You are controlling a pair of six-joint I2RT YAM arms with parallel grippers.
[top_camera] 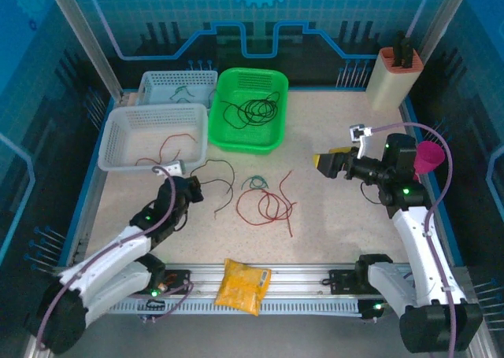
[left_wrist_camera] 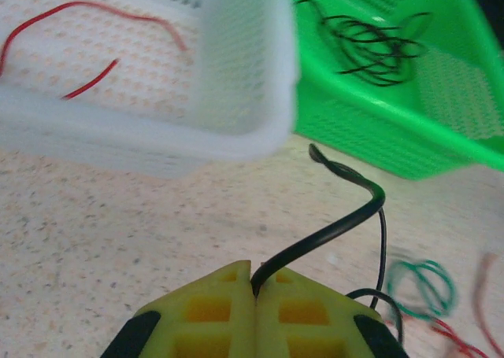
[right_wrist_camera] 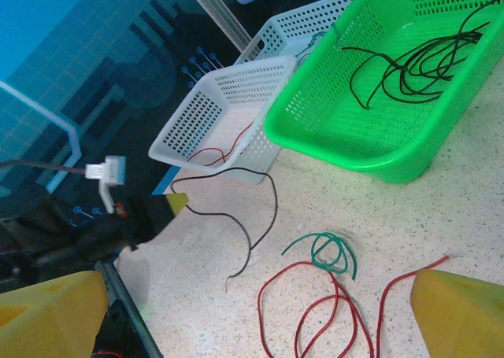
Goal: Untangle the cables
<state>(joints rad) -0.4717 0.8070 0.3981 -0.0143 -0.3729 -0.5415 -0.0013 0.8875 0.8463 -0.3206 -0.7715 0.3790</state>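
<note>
A thin black cable (top_camera: 228, 169) hangs in a loop over the table, and my left gripper (top_camera: 193, 189) is shut on one end of it. In the left wrist view the yellow jaws (left_wrist_camera: 256, 275) meet with the black cable (left_wrist_camera: 331, 232) pinched between them and arching up to the right. To its right lie a small green cable coil (top_camera: 253, 183) and tangled red cables (top_camera: 268, 204). My right gripper (top_camera: 327, 163) hangs open above the table's right half, holding nothing. Its wrist view shows the black cable (right_wrist_camera: 260, 181), green coil (right_wrist_camera: 327, 248) and red cables (right_wrist_camera: 323, 311) below.
A white basket (top_camera: 118, 138) holding a red cable stands just behind the left gripper. A second white basket (top_camera: 177, 79) is behind it. A green basket (top_camera: 272, 134) holds black cables. A yellow packet (top_camera: 242, 287) lies on the front rail. A beige holder (top_camera: 394, 79) stands back right.
</note>
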